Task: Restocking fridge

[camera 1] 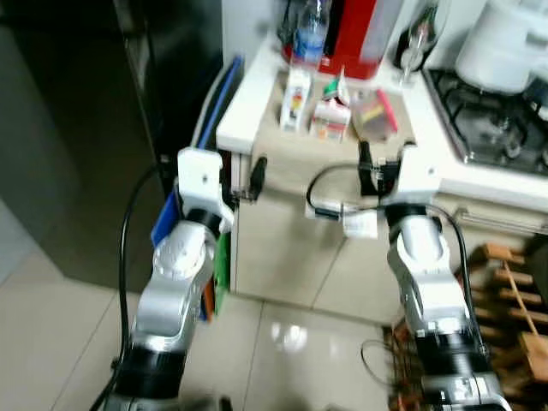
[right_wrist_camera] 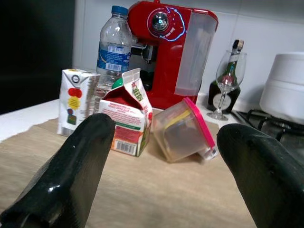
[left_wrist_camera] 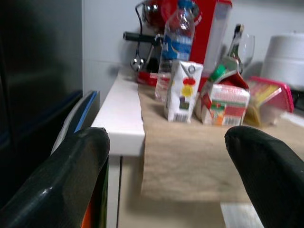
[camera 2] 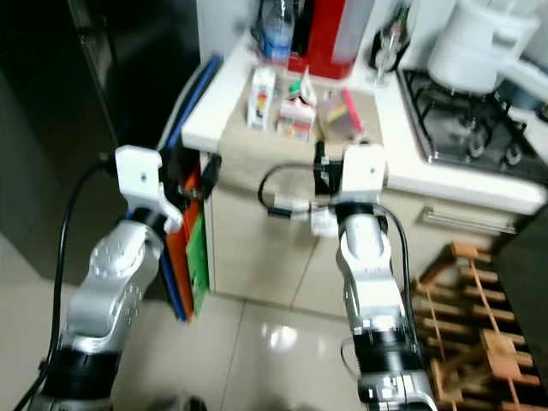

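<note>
White juice carton [right_wrist_camera: 76,102], milk carton [right_wrist_camera: 127,118] and lidded tub [right_wrist_camera: 183,130] sit untouched on the counter [camera 1: 248,111]; left pincer [left_wrist_camera: 166,180] and right pincer [right_wrist_camera: 166,175] both gape wide, empty, restocking not begun.

We see both head views softened by motion blur, edges of the white table [camera 1: 248,103] and the stove [camera 1: 497,128] smeared. Light falls from above: a pale glare patch sits on the glossy floor tiles [camera 1: 289,336]. The far left is filled by the dark fridge. In the wrist views the cartons [right_wrist_camera: 124,118] look fairly sharp, while the near black fingers [right_wrist_camera: 71,175] are out of focus.
</note>
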Motion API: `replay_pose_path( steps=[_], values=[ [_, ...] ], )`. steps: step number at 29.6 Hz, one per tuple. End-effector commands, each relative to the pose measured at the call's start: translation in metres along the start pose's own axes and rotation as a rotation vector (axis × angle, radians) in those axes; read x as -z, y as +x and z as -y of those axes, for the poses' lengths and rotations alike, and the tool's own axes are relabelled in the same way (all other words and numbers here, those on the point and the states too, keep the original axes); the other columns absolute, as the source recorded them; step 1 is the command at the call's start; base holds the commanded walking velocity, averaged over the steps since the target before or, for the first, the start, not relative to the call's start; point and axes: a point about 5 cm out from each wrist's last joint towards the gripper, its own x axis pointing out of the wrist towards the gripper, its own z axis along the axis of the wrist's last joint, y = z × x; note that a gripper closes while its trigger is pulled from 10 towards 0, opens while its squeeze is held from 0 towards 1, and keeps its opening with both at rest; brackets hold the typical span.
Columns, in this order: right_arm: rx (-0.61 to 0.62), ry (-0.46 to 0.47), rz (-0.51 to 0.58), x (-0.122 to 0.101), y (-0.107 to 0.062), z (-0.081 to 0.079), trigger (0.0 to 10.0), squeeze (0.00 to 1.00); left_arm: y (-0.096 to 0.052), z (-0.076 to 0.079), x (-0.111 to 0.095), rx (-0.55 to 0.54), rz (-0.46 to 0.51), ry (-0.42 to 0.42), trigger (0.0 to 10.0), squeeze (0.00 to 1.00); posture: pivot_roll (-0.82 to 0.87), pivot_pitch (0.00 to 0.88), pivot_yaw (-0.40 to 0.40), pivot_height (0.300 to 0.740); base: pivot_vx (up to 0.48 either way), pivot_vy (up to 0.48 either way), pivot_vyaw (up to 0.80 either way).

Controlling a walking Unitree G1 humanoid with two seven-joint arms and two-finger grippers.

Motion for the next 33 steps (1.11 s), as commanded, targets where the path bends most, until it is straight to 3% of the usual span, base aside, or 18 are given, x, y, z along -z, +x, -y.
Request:
replay_pose_path(
  steps=[1,11,19,23,33],
  values=[
    [0.028,-0.001,-0.018,0.003,-0.001,0.007,10.0,0.0,0.004,0.004,-0.002,0.024,0.013,0.026,10.0,0.0,-0.02,0.0,-0.026,0.74,0.0,0.0,0.0],
    [0.124,-0.006,-0.007,0.004,-0.005,0.017,10.0,0.0,0.005,0.001,-0.004,0.025,0.029,0.043,10.0,0.0,-0.02,0.0,-0.024,0.74,0.0,0.0,0.0],
    [0.119,-0.014,-0.022,0.007,-0.005,0.018,10.0,0.0,0.006,0.006,-0.008,0.036,0.071,0.065,10.0,0.0,-0.02,0.0,-0.033,0.74,0.0,0.0,0.0],
    [0.121,-0.024,-0.015,0.006,-0.004,0.019,10.0,0.0,0.006,0.009,-0.01,0.067,0.093,0.017,10.0,0.0,-0.02,0.0,-0.04,0.74,0.0,0.0,0.0],
    [0.125,-0.035,0.016,0.0,-0.001,0.018,10.0,0.0,0.013,0.013,-0.02,0.119,0.14,-0.042,10.0,0.0,-0.03,0.0,-0.036,0.74,0.444,0.0,0.0]
  ],
)
